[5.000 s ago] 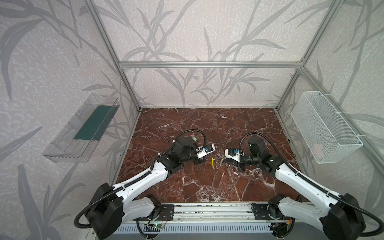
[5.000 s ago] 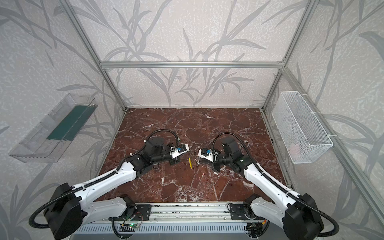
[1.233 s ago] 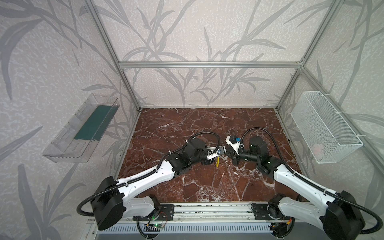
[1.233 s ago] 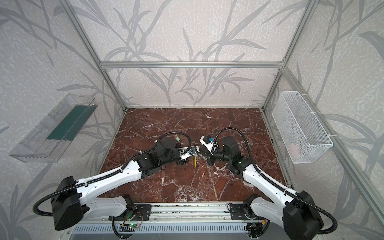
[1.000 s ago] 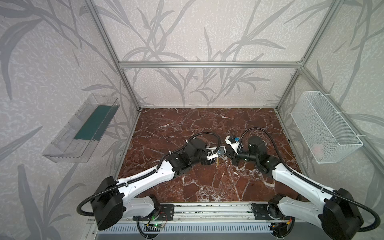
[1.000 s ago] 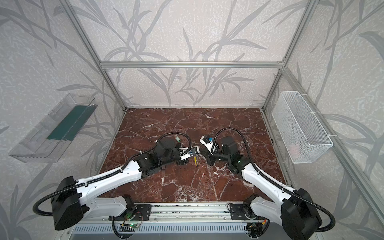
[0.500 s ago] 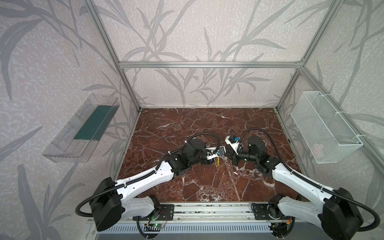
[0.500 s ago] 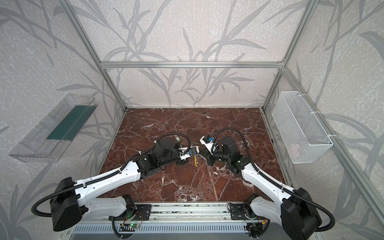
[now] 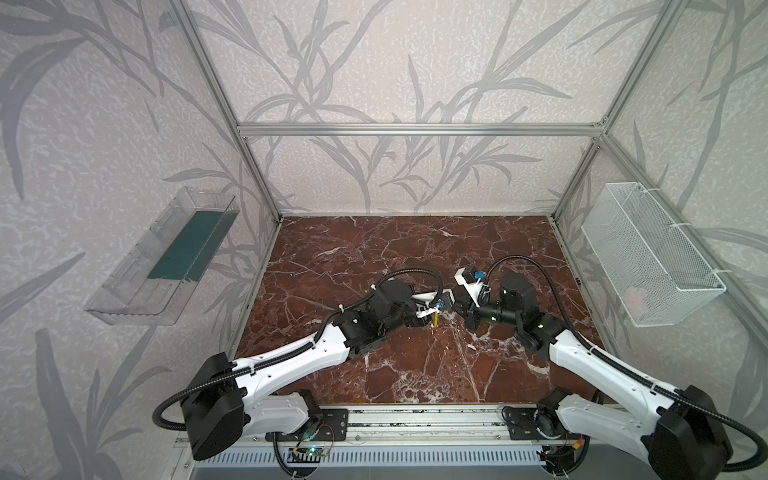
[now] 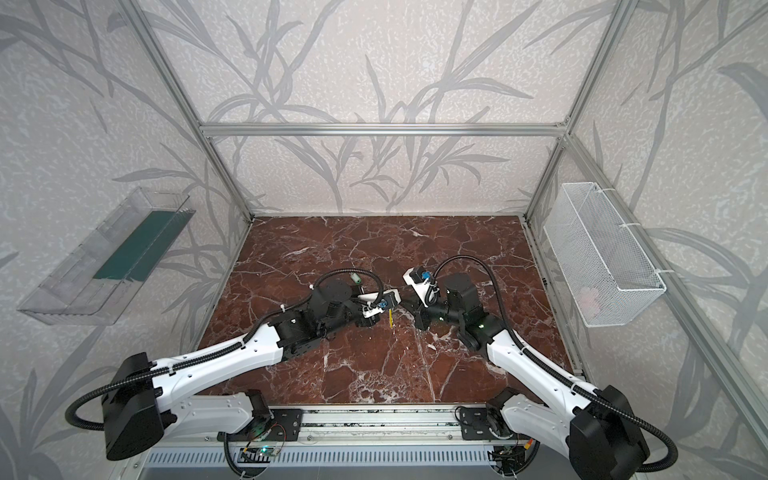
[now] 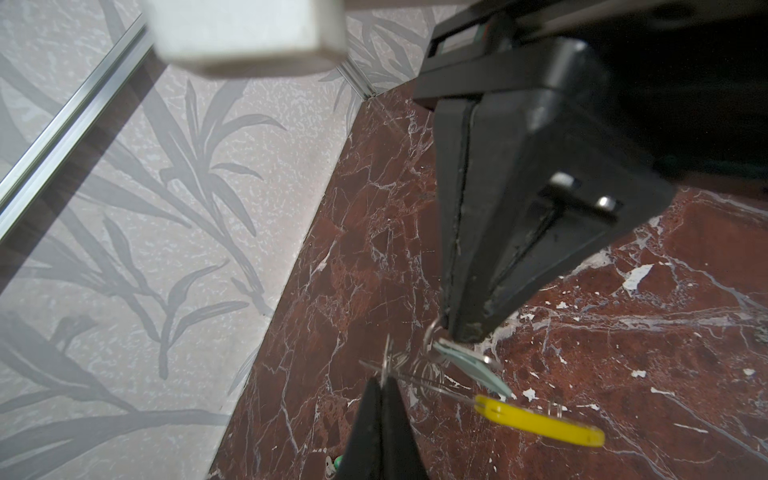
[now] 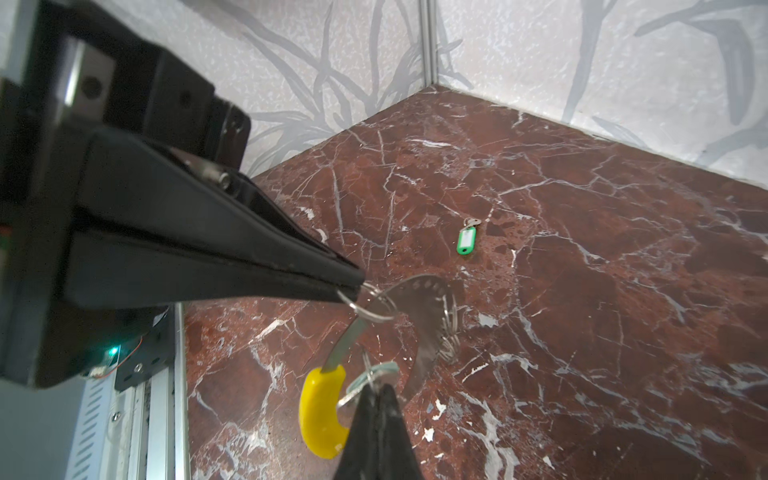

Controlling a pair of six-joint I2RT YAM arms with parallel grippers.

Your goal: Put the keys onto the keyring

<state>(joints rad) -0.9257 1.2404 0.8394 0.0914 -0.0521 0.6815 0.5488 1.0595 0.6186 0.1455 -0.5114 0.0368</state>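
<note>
**Tip to tip above the table (image 12: pixel 582 291).** The left gripper (image 12: pixel 353 286) has its jaws pressed together on the keyring (image 12: pixel 428 316), pinching the grey metal where a small wire loop sits. The keyring hangs just under its tip with the yellow sleeve (image 12: pixel 320 411) dangling lowest. The right gripper (image 11: pixel 463 332) is clamped on a key (image 11: pixel 473 368), whose mint head pokes out just past its tip, right beside the keyring. We cannot tell whether the two touch.

We read this as the threading step for that key: it has been brought up to the keyring, but we cannot see that it is on. We judge the next move to be the right gripper steering the key's small eye onto the metal while the left gripper holds firm. That takes fine alignment, since the thin keyring can swing or twist in so narrow a pinch.

The second key (image 12: pixel 467 241), with a green tag, lies flat on the table well beyond both tips, untouched. We expect a gripper must let go before reaching it.

Coiled wire loops (image 12: pixel 451 328) crowd the keyring near both tips and could snag, and the sleeve closes off one arc. A clear tray (image 9: pixel 166 257) and a wire basket (image 9: pixel 648 257) hang on the walls, well away from either gripper.
</note>
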